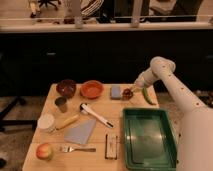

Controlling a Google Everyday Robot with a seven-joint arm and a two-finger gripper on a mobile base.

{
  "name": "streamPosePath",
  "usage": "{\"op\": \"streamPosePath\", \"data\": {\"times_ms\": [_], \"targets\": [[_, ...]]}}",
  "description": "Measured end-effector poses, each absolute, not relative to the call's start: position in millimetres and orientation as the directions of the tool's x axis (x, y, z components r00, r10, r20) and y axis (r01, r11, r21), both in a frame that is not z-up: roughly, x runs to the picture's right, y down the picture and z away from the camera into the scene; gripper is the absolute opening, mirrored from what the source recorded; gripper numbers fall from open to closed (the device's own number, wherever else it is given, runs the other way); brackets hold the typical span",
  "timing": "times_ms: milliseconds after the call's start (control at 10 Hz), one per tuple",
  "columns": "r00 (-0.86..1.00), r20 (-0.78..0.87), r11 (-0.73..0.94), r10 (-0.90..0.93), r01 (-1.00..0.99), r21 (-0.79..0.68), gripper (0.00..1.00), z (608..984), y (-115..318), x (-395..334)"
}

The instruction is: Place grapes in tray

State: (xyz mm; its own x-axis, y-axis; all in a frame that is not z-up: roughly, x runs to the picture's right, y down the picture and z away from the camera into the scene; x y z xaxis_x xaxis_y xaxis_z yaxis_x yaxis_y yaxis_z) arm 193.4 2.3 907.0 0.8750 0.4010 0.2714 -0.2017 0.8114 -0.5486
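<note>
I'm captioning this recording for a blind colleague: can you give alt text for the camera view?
A white robot arm reaches over the far right of a wooden table, its end effector shut on a dark red cluster of grapes beside a green pepper, behind a large dark green tray. Bowls, a cup, an apple and utensils lie to the left.

Wooden table (50, 127) stands in the foreground, pale top, warmly lit. Behind the table runs a dark, dim partition with a light rail along its top. Beyond the rail, office chair bases on a pale floor.
</note>
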Motion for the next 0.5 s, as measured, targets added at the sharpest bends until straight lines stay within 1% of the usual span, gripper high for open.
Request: {"op": "streamPosePath", "data": {"times_ms": [500], "targets": [[0.878, 0.311, 0.84, 0.363, -0.164, -0.518, 0.0, 875.2, -12.8, 182.1]]}}
